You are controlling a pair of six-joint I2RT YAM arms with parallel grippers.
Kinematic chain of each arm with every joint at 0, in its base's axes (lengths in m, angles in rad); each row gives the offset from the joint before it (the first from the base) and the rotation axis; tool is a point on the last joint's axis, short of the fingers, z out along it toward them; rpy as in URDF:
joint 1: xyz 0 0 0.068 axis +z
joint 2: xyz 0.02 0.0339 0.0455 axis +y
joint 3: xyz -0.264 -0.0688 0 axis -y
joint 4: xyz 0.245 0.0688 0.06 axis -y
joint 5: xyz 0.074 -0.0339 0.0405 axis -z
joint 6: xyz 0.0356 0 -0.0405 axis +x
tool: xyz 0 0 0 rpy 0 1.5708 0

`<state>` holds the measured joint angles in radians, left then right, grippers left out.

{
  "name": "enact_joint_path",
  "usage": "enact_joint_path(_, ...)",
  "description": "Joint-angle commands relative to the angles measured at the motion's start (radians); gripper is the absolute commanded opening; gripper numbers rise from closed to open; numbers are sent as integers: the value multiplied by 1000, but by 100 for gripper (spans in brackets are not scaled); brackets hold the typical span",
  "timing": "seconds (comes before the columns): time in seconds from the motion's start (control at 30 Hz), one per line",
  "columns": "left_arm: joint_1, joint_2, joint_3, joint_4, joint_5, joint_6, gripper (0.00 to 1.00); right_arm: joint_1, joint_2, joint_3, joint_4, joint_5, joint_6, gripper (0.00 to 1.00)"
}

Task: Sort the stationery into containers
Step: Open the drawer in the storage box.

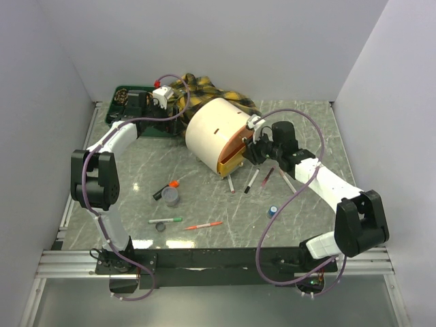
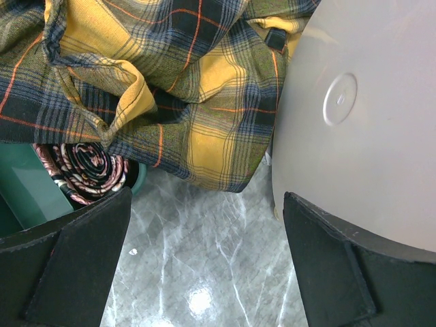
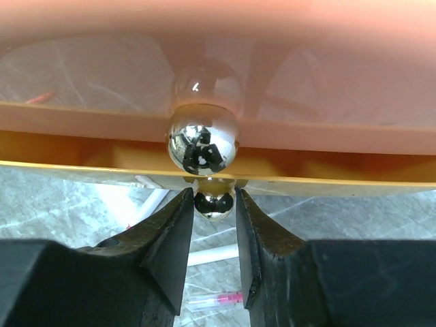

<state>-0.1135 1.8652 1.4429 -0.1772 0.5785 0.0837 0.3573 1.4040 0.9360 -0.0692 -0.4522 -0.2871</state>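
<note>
marble table (image 1: 204, 197) holds drum (image 1: 211, 133), green tray (image 1: 120, 90), plaid cloth (image 1: 204, 87), scattered pens (image 1: 167, 221).

I saw a lab-style robot test cell: plain white panels (image 1: 225, 41) boxed in a grey marble-patterned table (image 1: 204, 197) from nine o'clock round to three, and at six o'clock an aluminium rail (image 1: 68, 262) held the bolted bases of the left arm (image 1: 95, 180) and right arm (image 1: 357, 221).

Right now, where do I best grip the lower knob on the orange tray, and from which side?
Pinch the lower knob across its round sides, coming straight at the orange tray front. It is a small chrome ball standing clear below the tray edge, so fingers fit either side. The right gripper is set to hold it that way.
</note>
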Motion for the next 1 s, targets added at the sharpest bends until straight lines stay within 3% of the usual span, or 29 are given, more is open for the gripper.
enact_joint_path(0.0,3,-18,13,38,17,-16,98,8,12,38,-17,12,-4,39)
enact_joint_path(0.2,3,-18,11,33,15,-10,98,8,13,41,-24,1,-3,38)
enact_joint_path(0.4,3,-14,11,35,12,-10,98,8,12,44,-20,-6,-1,24)
enact_joint_path(0.53,3,-12,13,38,14,-13,98,8,6,40,-29,1,-15,7)
enact_joint_path(0.97,3,-8,20,39,11,-12,98,-11,-138,-69,-126,27,-75,5)
